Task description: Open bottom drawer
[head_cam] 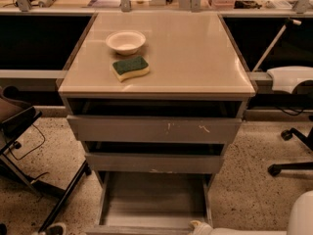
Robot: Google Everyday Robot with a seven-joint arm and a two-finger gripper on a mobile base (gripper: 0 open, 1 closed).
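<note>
The bottom drawer (154, 202) of the grey cabinet stands pulled far out toward me, and its shallow grey tray lies bare. Its front runs along the lower edge of the view and is mostly cut off. My gripper (198, 225) shows as a pale tip at the right part of that front edge, with the white arm (254, 229) trailing off to the lower right. Above, the middle drawer (154, 163) and the top drawer (154, 129) with white scratch marks are each pulled out a little.
On the beige cabinet top (195, 53) sit a white bowl (125, 41) and a green-and-yellow sponge (130, 68). A dark chair frame (29, 151) stands at the left. At the right are a white chair arm (288, 77) and a wheeled chair base (293, 155). The floor is speckled.
</note>
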